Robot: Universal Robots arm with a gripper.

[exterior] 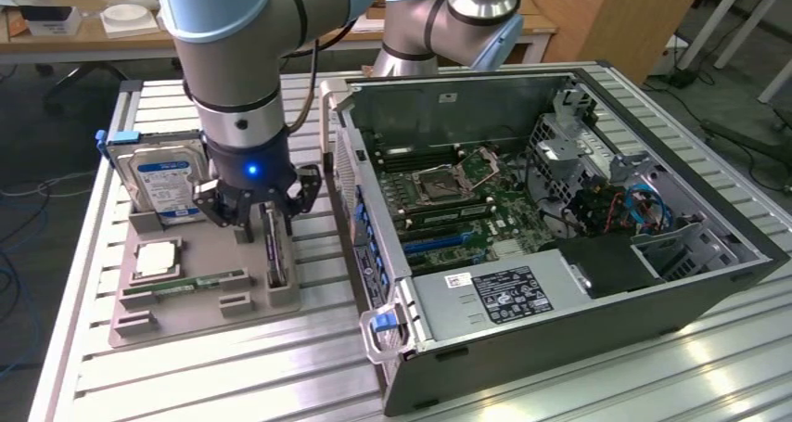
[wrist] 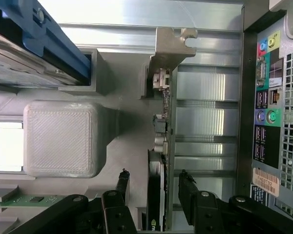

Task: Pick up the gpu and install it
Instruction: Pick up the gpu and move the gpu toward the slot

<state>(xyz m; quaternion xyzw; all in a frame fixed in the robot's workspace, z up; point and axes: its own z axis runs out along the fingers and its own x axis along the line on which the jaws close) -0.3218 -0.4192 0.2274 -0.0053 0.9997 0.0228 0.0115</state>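
Note:
The gpu stands on edge in a slot of the grey holder tray, at the exterior view's left of the open computer case. My gripper hangs straight above the card, low over it. In the wrist view the gpu runs away from me, green board edge with a black face, and its silver bracket is at the far end. My gripper is open. One black finger sits on each side of the card, with a gap showing on both sides.
A hard drive with a blue label stands in the tray beside my gripper. A processor and a memory stick lie nearer the tray's front. The case's rear port panel sits close to the card. A grey raised block flanks the slot.

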